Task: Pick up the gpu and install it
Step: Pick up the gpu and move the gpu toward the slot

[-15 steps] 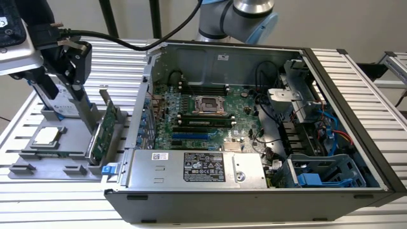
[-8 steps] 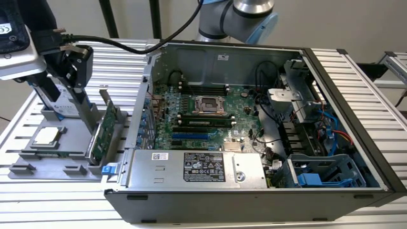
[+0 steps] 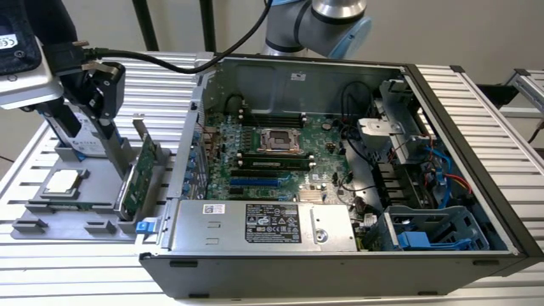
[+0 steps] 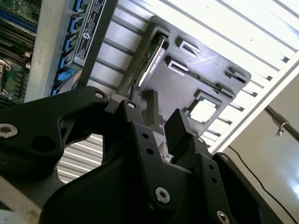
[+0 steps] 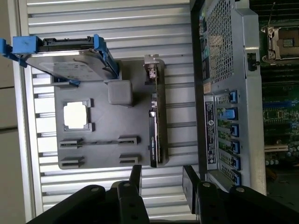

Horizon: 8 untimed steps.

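Observation:
The gpu (image 3: 140, 171) stands on its long edge in a slot of the grey parts holder (image 3: 51, 213), just outside the open computer case (image 3: 340, 274), at the exterior view's left. Both wrist views show it edge-on, the gpu (image 5: 156, 126) (image 4: 152, 58) being a thin dark card with a silver bracket at one end. My gripper (image 3: 100, 111) (image 5: 162, 182) (image 4: 163, 123) hangs above the holder, apart from the card. It is open, with nothing between its black fingers (image 5: 135, 179).
A silver hard drive in a blue frame (image 5: 70, 60) and a square processor chip (image 5: 77, 115) also sit on the holder. Inside the case lie the motherboard (image 3: 272, 146), a blue expansion slot (image 3: 255, 182), the power supply (image 3: 264, 223) and blue drive bays (image 3: 425, 239).

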Available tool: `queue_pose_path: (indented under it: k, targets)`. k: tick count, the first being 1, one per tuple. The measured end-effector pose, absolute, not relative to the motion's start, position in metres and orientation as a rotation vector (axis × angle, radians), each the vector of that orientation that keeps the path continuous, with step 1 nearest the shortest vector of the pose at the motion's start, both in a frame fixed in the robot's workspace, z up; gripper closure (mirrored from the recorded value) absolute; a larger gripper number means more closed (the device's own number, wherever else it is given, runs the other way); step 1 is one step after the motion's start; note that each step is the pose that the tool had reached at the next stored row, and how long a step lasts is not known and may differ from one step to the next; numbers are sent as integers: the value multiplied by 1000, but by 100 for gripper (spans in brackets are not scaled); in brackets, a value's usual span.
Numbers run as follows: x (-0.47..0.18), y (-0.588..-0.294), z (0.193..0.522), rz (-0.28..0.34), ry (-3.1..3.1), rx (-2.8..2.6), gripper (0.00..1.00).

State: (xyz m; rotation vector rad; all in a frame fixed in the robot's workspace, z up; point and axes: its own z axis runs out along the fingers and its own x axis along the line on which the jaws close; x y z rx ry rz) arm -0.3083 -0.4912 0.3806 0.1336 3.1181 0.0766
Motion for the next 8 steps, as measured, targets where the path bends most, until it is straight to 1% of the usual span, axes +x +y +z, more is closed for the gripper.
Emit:
queue_pose_path:
  k: [8]
  targets:
    - [-308, -491, 376, 77, 3118, 134, 0]
